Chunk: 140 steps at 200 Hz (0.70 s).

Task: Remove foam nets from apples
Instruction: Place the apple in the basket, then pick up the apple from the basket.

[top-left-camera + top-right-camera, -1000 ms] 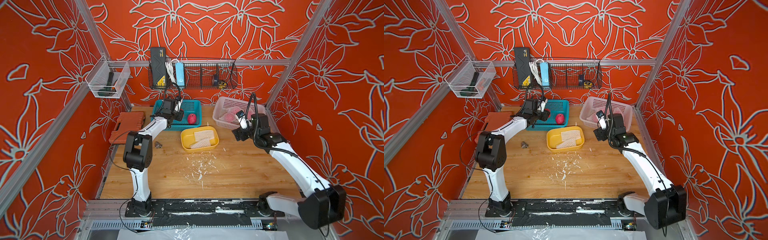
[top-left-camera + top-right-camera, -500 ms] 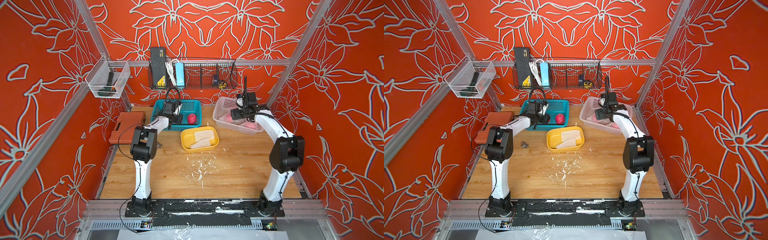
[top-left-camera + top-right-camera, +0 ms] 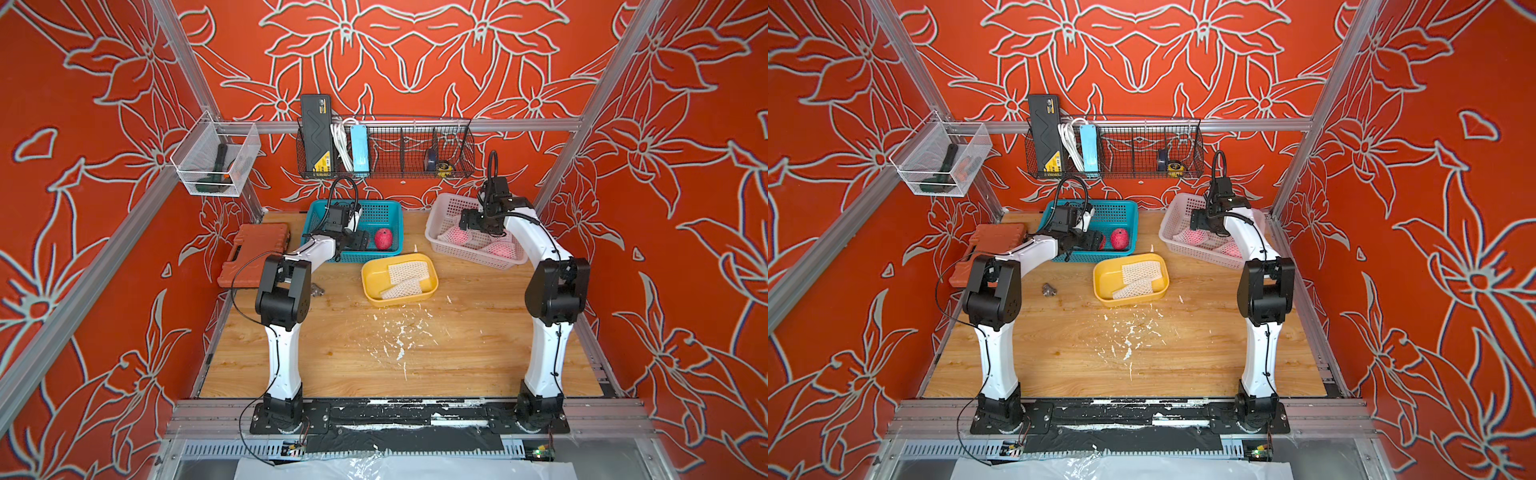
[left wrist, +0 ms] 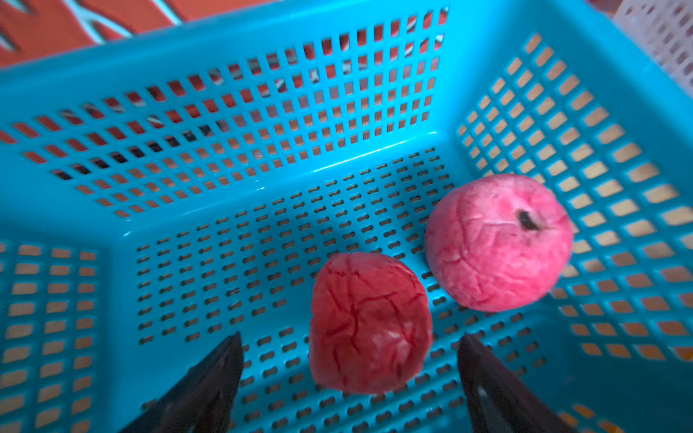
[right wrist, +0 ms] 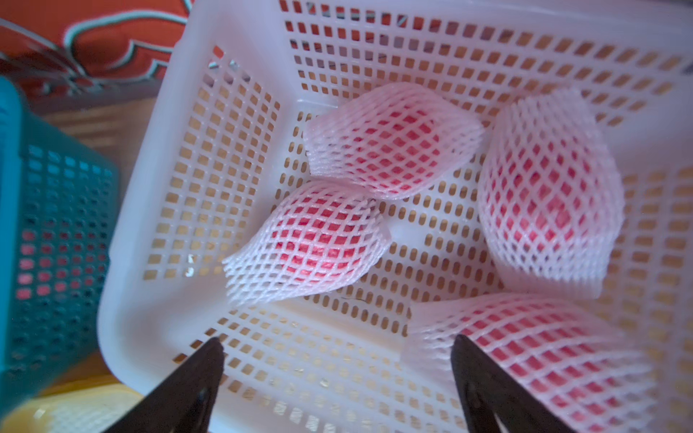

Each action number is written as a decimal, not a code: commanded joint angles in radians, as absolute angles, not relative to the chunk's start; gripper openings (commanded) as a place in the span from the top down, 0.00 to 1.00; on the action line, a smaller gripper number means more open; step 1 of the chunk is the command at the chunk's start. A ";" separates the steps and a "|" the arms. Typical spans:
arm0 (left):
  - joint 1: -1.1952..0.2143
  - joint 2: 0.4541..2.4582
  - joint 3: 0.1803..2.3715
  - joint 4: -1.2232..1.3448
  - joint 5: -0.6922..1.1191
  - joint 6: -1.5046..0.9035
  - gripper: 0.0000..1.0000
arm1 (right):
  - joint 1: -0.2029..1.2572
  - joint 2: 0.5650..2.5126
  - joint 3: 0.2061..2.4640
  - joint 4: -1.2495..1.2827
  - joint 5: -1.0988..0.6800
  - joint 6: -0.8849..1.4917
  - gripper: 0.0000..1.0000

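Observation:
My left gripper reaches into the blue basket and stands open. A bare red apple sits between its fingers, touching neither. A second bare apple lies beside it and also shows in a top view. My right gripper hangs open over the white basket, holding nothing. Under it lie several apples in foam nets. Two empty foam nets lie in the yellow tray.
An orange tool case lies at the table's left edge, with a small grey metal piece near the left arm. White foam crumbs are scattered mid-table. A wire shelf and a clear bin hang on the walls.
My left gripper has opened wide and let the bare apple go in the blue basket. My right arm has reached forward, and its gripper has moved from the white basket's front to above it.

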<state>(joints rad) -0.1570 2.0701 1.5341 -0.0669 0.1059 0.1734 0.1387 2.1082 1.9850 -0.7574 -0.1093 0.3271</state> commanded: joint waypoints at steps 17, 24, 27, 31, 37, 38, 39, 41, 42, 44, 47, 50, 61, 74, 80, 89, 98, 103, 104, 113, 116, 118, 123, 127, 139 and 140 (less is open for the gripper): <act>-0.155 1.943 1.454 0.018 0.118 0.155 0.04 | 0.164 2.088 1.939 -0.726 -0.055 0.528 0.02; -0.155 1.933 1.443 0.022 0.119 0.153 0.02 | 0.164 2.095 1.940 -0.728 -0.043 0.556 0.02; -0.155 1.929 1.438 0.024 0.122 0.152 0.02 | 0.164 2.097 1.940 -0.729 -0.042 0.569 0.02; -0.154 1.924 1.433 0.027 0.126 0.152 0.02 | 0.163 2.102 1.940 -0.728 -0.042 0.583 0.02; -0.156 1.916 1.421 0.034 0.130 0.152 0.02 | 0.164 2.108 1.940 -0.724 -0.042 0.604 0.02; -0.155 1.914 1.418 0.035 0.129 0.152 0.02 | 0.165 2.109 1.939 -0.723 -0.042 0.608 0.02; -0.155 1.912 1.417 0.036 0.130 0.152 0.02 | 0.165 2.111 1.939 -0.723 -0.042 0.612 0.02; -0.155 1.910 1.414 0.039 0.130 0.151 0.02 | 0.164 2.113 1.938 -0.721 -0.041 0.623 0.02; -0.155 1.908 1.412 0.039 0.130 0.151 0.02 | 0.163 2.114 1.938 -0.719 -0.041 0.627 0.02; -0.155 1.905 1.409 0.042 0.130 0.150 0.02 | 0.164 2.115 1.936 -0.715 -0.043 0.635 0.02; -0.155 1.901 1.403 0.045 0.130 0.148 0.02 | 0.164 2.117 1.933 -0.709 -0.047 0.649 0.02; -0.155 1.898 1.399 0.048 0.131 0.147 0.02 | 0.165 2.120 1.932 -0.703 -0.049 0.660 0.02; -0.155 1.883 1.381 0.061 0.136 0.144 0.02 | 0.168 2.131 1.936 -0.696 -0.043 0.696 0.02; -0.156 1.869 1.367 0.067 0.144 0.138 0.02 | 0.171 2.142 1.943 -0.694 -0.029 0.740 0.02; -0.156 1.863 1.362 0.069 0.148 0.135 0.02 | 0.172 2.147 1.944 -0.695 -0.017 0.764 0.02; -0.156 1.854 1.352 0.075 0.154 0.132 0.02 | 0.174 2.157 1.942 -0.686 -0.016 0.793 0.02; -0.157 1.848 1.344 0.078 0.162 0.128 0.02 | 0.180 2.171 1.952 -0.686 -0.015 0.807 0.02; -0.156 1.845 1.341 0.081 0.167 0.125 0.02 | 0.184 2.180 1.959 -0.688 -0.011 0.810 0.02; -0.156 1.845 1.341 0.081 0.168 0.124 0.02 | 0.184 2.182 1.962 -0.689 -0.010 0.810 0.02; -0.158 1.840 1.334 0.083 0.176 0.120 0.02 | 0.191 2.201 1.979 -0.703 0.003 0.825 0.02; -0.158 1.839 1.332 0.084 0.178 0.119 0.02 | 0.193 2.207 1.983 -0.705 0.007 0.833 0.02; -0.158 1.838 1.332 0.084 0.178 0.118 0.02 | 0.193 2.211 1.985 -0.706 0.008 0.838 0.02; -0.158 1.838 1.330 0.084 0.181 0.116 0.02 | 0.195 2.220 1.987 -0.706 0.009 0.855 0.02; -0.158 1.837 1.328 0.086 0.182 0.114 0.02 | 0.194 2.223 1.989 -0.706 0.011 0.869 0.02; -0.160 1.832 1.321 0.090 0.188 0.110 0.02 | 0.199 2.232 1.982 -0.687 0.020 0.905 0.02; -0.160 1.832 1.321 0.090 0.189 0.109 0.02 | 0.199 2.233 1.981 -0.686 0.023 0.907 0.02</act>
<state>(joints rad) -0.1570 1.8824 1.3350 0.0612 0.1581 0.1295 0.1814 2.1979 1.9644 -0.6888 -0.0277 0.7921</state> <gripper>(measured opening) 0.979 0.983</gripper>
